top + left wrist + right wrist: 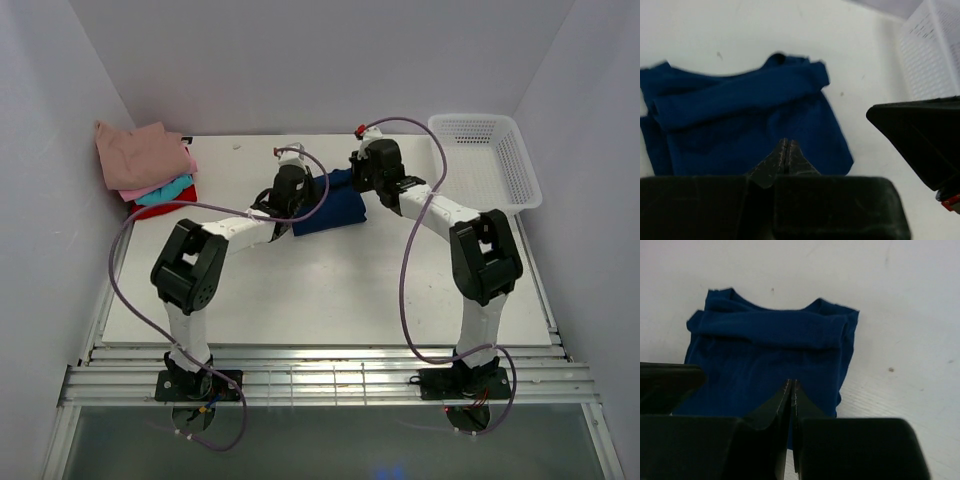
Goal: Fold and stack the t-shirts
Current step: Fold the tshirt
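Fingers closed, left gripper (785, 143) and right gripper (791, 383) overhang the navy tee's (333, 213) edges.

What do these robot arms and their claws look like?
The left arm and right arm are white links with chunky black joints. A thin purple cable loops along each. The left gripper and right gripper end in black wedge-shaped fingers.

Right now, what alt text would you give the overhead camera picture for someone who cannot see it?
Two robot arms, the left arm and right arm, reach over a folded navy tee mid-table. A stack of folded tees sits far left; a white mesh basket far right.
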Controlling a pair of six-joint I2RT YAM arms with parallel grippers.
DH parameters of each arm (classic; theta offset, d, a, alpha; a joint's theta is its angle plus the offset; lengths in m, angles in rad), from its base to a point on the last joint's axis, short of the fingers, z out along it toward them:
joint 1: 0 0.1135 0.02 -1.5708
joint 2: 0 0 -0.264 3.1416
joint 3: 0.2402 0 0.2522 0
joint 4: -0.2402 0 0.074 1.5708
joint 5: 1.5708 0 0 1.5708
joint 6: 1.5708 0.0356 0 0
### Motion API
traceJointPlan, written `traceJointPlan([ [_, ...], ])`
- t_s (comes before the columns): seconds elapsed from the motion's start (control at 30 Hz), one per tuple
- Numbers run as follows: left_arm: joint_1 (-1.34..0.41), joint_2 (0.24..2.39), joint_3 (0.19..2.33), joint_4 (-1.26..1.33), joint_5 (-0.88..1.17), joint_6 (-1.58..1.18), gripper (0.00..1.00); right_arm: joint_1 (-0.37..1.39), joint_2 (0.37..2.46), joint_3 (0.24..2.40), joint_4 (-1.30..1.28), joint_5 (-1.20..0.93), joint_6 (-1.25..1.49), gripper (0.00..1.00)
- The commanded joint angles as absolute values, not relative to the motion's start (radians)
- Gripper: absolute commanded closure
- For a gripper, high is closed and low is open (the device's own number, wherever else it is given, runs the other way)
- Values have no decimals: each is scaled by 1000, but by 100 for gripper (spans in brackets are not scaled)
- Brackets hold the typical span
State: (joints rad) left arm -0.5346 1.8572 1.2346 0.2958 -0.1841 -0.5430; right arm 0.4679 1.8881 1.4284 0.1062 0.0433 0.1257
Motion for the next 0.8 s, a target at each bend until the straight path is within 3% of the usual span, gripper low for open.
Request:
traceJointPlan([
  [0.0,-549,1923,1259,261,-81,-574,100,474,1959,1451,94,-93,173,92],
  [0.4,-557,2031,1240,279,-69,-589,100,474,2111,1549,100,-204,212,92],
  [0.77,-580,2006,1059,325,-81,-617,100,474,2217,1591,126,-236,256,92],
])
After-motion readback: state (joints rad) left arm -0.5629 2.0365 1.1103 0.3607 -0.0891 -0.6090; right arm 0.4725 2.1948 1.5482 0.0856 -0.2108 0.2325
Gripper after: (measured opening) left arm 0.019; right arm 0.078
